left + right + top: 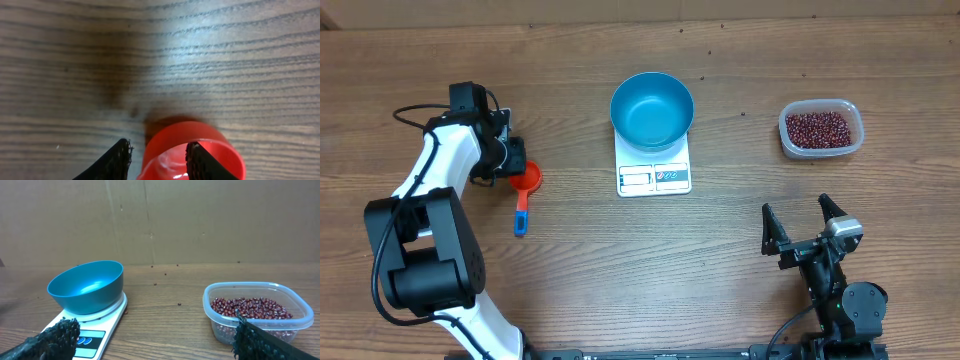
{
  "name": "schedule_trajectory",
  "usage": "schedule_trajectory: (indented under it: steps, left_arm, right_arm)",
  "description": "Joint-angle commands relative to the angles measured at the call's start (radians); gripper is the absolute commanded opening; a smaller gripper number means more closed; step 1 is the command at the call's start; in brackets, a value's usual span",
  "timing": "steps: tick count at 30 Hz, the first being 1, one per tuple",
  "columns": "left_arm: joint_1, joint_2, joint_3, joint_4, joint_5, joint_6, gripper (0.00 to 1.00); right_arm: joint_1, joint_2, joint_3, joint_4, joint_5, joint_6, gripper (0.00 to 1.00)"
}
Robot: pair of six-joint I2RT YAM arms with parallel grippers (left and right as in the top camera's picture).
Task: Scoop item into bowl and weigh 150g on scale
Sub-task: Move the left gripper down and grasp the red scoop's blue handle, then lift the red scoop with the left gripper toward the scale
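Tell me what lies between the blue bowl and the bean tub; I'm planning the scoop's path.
Only bare table with a few stray beans separates the bowl from the tub; the right wrist view shows it.

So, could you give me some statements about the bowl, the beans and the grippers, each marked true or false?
1. The blue bowl stands on the white scale. True.
2. The beans are already in the bowl. False: the bowl is empty; the beans lie in the clear tub.
3. The right gripper holds the red scoop. False: it is open and empty, far from the scoop.
4. The left gripper straddles the scoop's rim. True.
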Motion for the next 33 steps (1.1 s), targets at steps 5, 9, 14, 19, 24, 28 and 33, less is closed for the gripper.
schedule_trajectory:
  steps: [5,9,14,19,24,28,33]
  left_arm:
    - [-0.012,0.055,0.016,0.013,0.011,0.019,0.09]
    - [-0.012,0.055,0.017,0.014,0.011,0.019,0.04]
    - [-0.012,0.039,0.065,-0.045,0.026,-0.039,0.04]
    - [-0.012,-0.063,0.198,-0.158,0.151,-0.066,0.04]
    - [-0.018,-0.276,0.279,-0.216,0.236,-0.204,0.04]
    - [-0.039,-0.452,0.279,-0.24,0.265,-0.304,0.04]
    - [-0.087,-0.609,0.279,-0.301,0.261,-0.433,0.04]
  right_arm:
    - [0.005,-0.007,-0.01,0.003,-0.005,0.006,1.0]
    - [0.005,-0.007,-0.01,0.003,-0.005,0.006,1.0]
    - [0.005,-0.007,-0.01,0.003,-0.005,0.006,1.0]
    - [0.005,-0.007,-0.01,0.003,-0.005,0.006,1.0]
    - [0.005,-0.007,-0.01,0.003,-0.005,0.006,1.0]
    - [0.005,-0.007,-0.01,0.003,-0.005,0.006,1.0]
    - [0.005,-0.007,-0.01,0.003,-0.005,0.006,1.0]
